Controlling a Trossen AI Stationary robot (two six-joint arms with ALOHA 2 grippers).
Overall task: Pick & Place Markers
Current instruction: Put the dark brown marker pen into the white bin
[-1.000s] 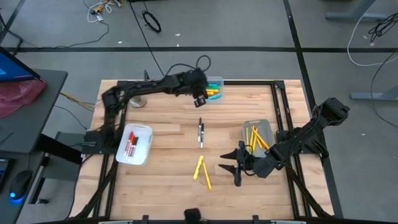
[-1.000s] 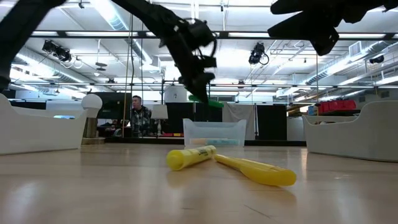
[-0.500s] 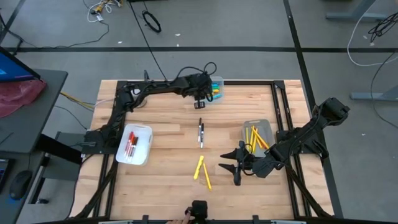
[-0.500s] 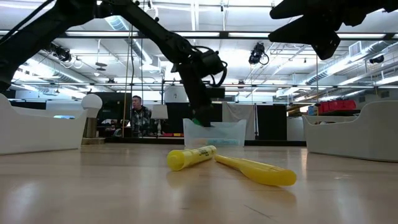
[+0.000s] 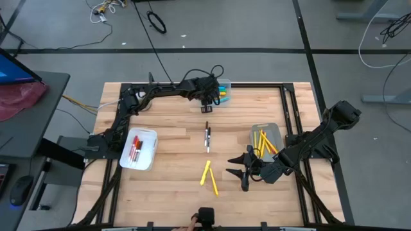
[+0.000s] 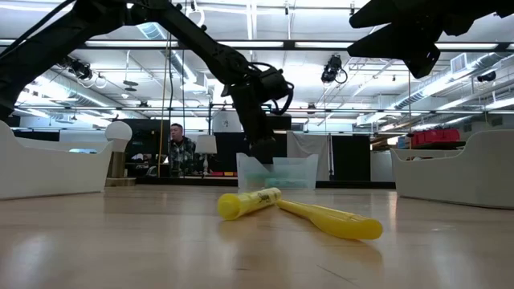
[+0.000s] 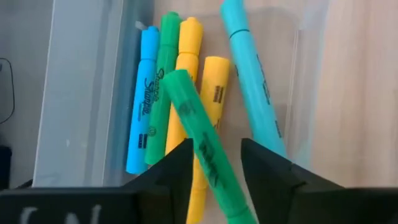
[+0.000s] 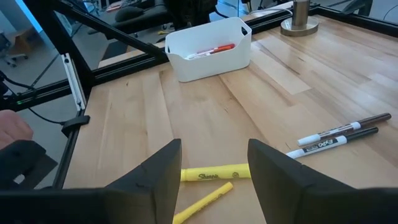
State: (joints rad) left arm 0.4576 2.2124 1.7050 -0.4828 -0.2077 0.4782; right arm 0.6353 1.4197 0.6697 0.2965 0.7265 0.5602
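Note:
A clear bin (image 5: 222,90) at the table's far middle holds chunky blue, green, yellow and teal markers (image 7: 180,81). My left gripper (image 7: 216,146) reaches down into it, open. A green marker (image 7: 199,134) lies slanted between its fingers, its far end resting on the other markers. Near the front, my right gripper (image 5: 229,167) hangs open above the table, holding nothing. Close by lie a yellow highlighter (image 8: 214,173) and a slim yellow marker (image 8: 202,202). Two white markers with black caps (image 5: 207,136) lie mid-table. My left gripper has one finger on either side of the green marker's middle (image 7: 208,158), coming from above and slanting down, across the marker. A narrow gap shows beside the fingers, and I cannot tell whether either finger touches the marker.
A white bin (image 5: 139,149) with red-capped markers stands at the left, and a grey bin (image 5: 266,141) with slim yellow ones at the right. A metal puck (image 5: 142,104) sits far left. A person's hand (image 8: 12,127) shows at the table's near edge.
My left gripper has gone down and a little toward the far edge, from above the clear bin into it, rolling its wrist. The green marker went down with it and now rests on the markers in the bin.

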